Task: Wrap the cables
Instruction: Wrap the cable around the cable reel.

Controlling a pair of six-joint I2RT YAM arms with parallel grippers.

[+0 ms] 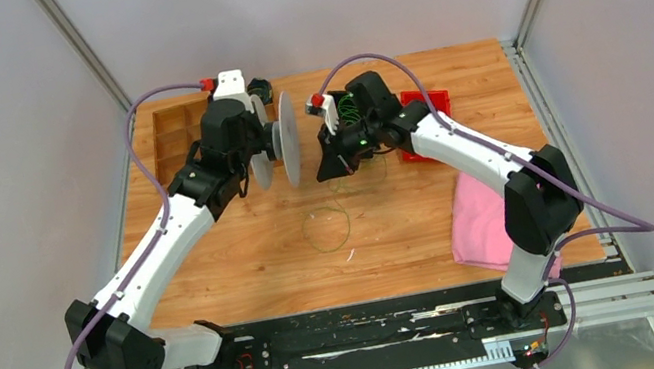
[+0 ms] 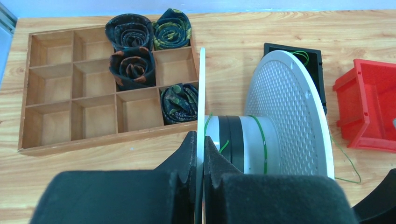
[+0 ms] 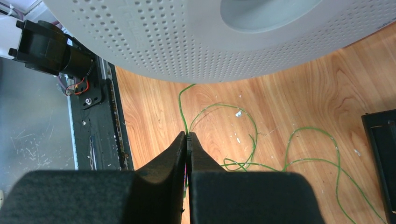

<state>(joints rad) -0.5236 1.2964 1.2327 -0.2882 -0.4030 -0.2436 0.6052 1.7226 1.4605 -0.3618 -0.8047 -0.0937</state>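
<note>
A grey spool (image 1: 288,139) hangs on edge above the table, and my left gripper (image 2: 201,138) is shut on its thin near flange (image 2: 202,84). One green cable (image 2: 264,140) runs round the spool's white core, in front of the perforated far flange (image 2: 289,112). My right gripper (image 3: 187,136) is shut on a thin green cable (image 3: 182,105) that rises toward the spool (image 3: 187,37) just above it. More of the cables lie in loose loops on the wood (image 3: 299,140), seen from above as a green ring (image 1: 329,230) below both grippers. The right gripper (image 1: 335,159) faces the spool from its right.
A wooden compartment tray (image 2: 70,98) at the back left holds several dark rolled bundles (image 2: 133,67). A black box (image 2: 314,53) with green wire sits to the right of the spool, next to a red bin (image 2: 373,112). A pink cloth (image 1: 479,218) lies at the front right.
</note>
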